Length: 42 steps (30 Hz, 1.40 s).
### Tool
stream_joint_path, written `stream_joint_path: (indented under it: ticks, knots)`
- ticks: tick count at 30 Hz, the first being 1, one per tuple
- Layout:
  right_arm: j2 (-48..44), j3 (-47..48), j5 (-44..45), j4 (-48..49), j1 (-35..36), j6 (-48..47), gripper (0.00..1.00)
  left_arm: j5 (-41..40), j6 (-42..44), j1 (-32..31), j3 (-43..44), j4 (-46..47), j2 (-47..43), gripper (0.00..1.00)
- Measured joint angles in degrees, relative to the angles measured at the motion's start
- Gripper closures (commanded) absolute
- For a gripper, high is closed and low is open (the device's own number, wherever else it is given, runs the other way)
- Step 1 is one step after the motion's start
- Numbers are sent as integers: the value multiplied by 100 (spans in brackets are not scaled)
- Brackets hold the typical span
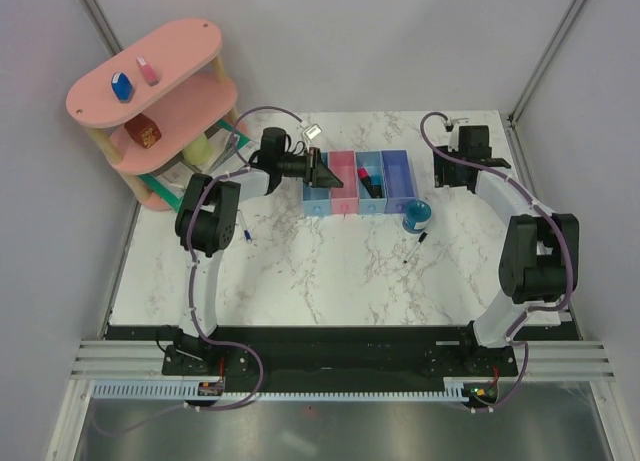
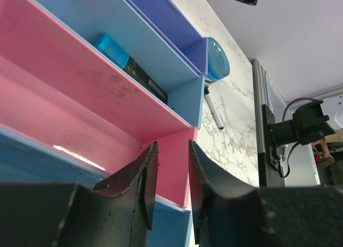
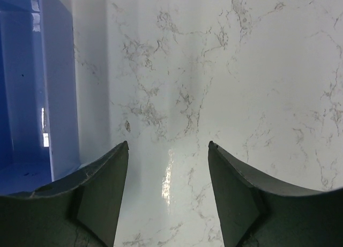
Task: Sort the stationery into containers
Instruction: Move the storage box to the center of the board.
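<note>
Landmark: you can place everything from the row of four joined bins [image 1: 343,209] in the middle of the marble table [image 1: 300,281].
Left gripper [image 2: 172,145]: it hangs over the row's left end, above the wall between the light blue bin [image 2: 32,148] and the pink bin [image 2: 69,97]. Its jaws are a narrow gap apart, with nothing between them.
Right gripper [image 3: 168,143]: it is just off the row's right end, over bare marble beside the violet-blue bin [image 3: 53,97]. Its jaws are wide apart and empty.
Black marker with blue cap [image 2: 131,69]: you will find it lying inside the blue bin [image 2: 80,22], third from the left.
Round teal-blue pot [image 1: 417,217]: it stands on the table at the row's near right corner, just beside the violet-blue bin.
Thin black pen [image 1: 413,249]: it lies on the marble, nearer to you than the pot, apart from the row.
Blue eraser [image 1: 122,86] and pink eraser [image 1: 147,71]: both are well to the left of the row – on the top tier of the pink shelf [image 1: 180,51].
Pink bin: what you can see of it in the left wrist view is bare.
</note>
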Motion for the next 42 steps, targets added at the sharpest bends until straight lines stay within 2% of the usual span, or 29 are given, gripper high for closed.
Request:
stream_joint_path:
  ticks: [11, 18, 29, 42]
  knots:
    - [1021, 590, 46, 94, 0, -7, 32, -87, 22, -85, 105, -271, -15, 60]
    - [1626, 874, -22, 94, 81, -4, 32, -221, 144, -83, 133, -868, -345, 58]
    - [1690, 970, -118, 140, 428, -4, 32, -564, 1419, -72, 282, -2623, -1709, 56]
    - [1687, 970, -46, 138, 708, -20, 30, -732, 2124, 184, -490, -3482, -2490, 56]
